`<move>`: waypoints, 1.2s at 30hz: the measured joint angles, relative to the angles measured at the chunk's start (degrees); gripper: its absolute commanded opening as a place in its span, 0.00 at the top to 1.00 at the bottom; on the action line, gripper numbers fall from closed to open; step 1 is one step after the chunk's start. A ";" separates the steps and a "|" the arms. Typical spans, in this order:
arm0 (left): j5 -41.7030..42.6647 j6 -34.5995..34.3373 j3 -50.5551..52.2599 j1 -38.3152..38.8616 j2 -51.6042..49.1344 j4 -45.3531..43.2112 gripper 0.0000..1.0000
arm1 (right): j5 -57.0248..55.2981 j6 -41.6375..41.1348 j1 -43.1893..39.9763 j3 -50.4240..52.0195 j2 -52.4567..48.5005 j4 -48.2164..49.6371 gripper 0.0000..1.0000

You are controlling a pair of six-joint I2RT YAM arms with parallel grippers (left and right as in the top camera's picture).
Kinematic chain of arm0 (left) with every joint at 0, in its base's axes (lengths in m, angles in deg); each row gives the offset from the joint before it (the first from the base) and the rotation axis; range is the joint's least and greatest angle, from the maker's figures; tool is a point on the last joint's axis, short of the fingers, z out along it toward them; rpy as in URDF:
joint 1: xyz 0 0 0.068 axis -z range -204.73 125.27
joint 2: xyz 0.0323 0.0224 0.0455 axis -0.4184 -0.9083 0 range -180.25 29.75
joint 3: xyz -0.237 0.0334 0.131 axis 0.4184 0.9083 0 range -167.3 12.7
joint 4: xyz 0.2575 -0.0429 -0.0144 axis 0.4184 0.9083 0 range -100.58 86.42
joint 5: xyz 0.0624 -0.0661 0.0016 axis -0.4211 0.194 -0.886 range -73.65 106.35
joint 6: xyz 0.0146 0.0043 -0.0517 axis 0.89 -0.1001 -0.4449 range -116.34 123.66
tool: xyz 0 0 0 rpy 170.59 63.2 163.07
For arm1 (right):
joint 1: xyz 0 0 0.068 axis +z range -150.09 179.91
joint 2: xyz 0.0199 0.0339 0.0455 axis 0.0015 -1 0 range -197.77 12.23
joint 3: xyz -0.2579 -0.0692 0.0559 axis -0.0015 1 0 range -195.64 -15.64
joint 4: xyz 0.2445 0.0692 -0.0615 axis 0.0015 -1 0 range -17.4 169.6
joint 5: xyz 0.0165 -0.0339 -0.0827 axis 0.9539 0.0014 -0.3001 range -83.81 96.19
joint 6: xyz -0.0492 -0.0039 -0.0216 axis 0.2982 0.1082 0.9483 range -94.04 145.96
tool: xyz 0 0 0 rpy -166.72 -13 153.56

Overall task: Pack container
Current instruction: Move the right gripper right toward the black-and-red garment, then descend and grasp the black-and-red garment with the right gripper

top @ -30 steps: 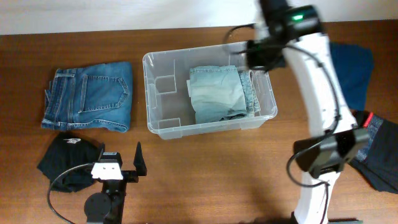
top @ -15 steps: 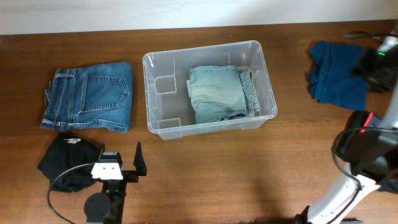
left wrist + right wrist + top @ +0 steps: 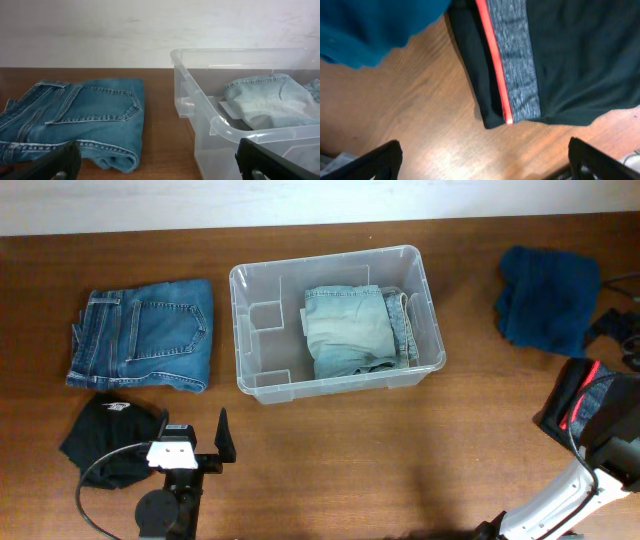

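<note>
Right end effector (image 3: 485, 167) gapes empty just above the black fabric garment w/ red stripe (image 3: 580, 50), prob. the next pick; clear rectangular plastic container (image 3: 240, 280), pale folded jeans (image 3: 345, 330) inside, sits well left of it.

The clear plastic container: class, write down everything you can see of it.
The container is a clear plastic rectangular tub with rounded corners and a thick rim. It has no lid on and stands upright on the wooden table, towards the far edge. Folded pale denim lies in its right part. The left part is bare and shows moulded ribs. Nothing else touches it.
</note>
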 measured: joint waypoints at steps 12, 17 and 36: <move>0.00 0.00 0.00 0.00 0.00 0.00 0.01 | -1.75 0.68 0.00 10.60 0.00 8.13 0.01; 0.00 0.00 0.00 0.00 0.00 0.00 0.01 | -2.80 3.43 0.00 11.76 0.00 10.95 0.01; 0.00 0.00 0.00 0.00 0.00 0.00 0.01 | -3.72 10.49 0.07 29.22 0.31 31.01 0.01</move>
